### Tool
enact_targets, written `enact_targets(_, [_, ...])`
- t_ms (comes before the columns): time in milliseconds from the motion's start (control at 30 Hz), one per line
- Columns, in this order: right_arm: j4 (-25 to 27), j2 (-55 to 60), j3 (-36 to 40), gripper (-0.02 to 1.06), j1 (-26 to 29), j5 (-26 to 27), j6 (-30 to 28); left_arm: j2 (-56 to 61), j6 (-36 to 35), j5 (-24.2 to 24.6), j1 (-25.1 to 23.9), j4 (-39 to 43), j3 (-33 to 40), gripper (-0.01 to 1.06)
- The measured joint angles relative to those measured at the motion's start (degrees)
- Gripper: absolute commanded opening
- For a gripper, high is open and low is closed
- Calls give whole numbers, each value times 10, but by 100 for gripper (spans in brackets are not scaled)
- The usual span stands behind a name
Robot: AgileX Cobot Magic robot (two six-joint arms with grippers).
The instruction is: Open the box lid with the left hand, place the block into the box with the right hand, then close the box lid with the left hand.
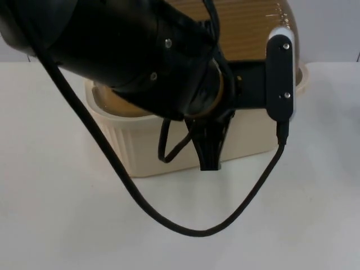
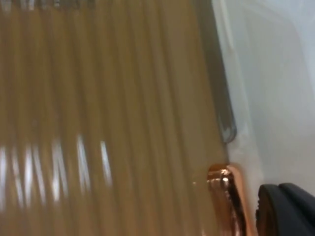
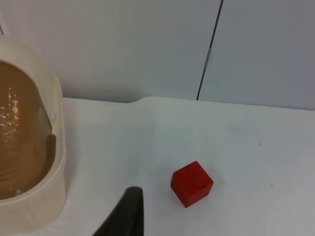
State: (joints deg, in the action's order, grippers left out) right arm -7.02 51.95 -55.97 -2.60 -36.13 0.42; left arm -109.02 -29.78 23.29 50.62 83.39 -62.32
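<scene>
Right now the left gripper (image 1: 209,160) is hanging low over the front wall of the cream box (image 1: 140,149), its black tips pointing down against the ribbed outside; I cannot tell how wide its jaws are standing, since the arm's own bulk is covering them. The box's amber, ribbed lid (image 1: 247,28) is lying closed behind the arm, and in the left wrist view that same lid (image 2: 98,123) is lying right in front of the camera, with a shiny copper-coloured fitting (image 2: 224,191) at its edge beside a black fingertip (image 2: 285,211).

Further right, the red block (image 3: 192,184) is sitting on the white surface (image 3: 246,157), a small cube with sharp edges, well apart from the box (image 3: 44,206). The right gripper's dark fingertip (image 3: 125,216) is standing near the block without touching it, and its jaws' spread I cannot tell.
</scene>
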Motion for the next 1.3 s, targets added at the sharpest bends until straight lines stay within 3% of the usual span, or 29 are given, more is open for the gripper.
enact_targets(700, [0, 0, 0, 105, 0, 0, 0, -2, -6, -5, -13, 8, 0, 0])
enact_targets(1067, [0, 0, 0, 105, 0, 0, 0, -2, -8, 26, -13, 34, -9, 0])
enact_targets(1233, [0, 0, 0, 105, 0, 0, 0, -2, -5, 33, -16, 1, -37, 0])
enact_targets(1300, [0, 0, 0, 105, 0, 0, 0, -2, 28, 33, -20, -36, -57, 0])
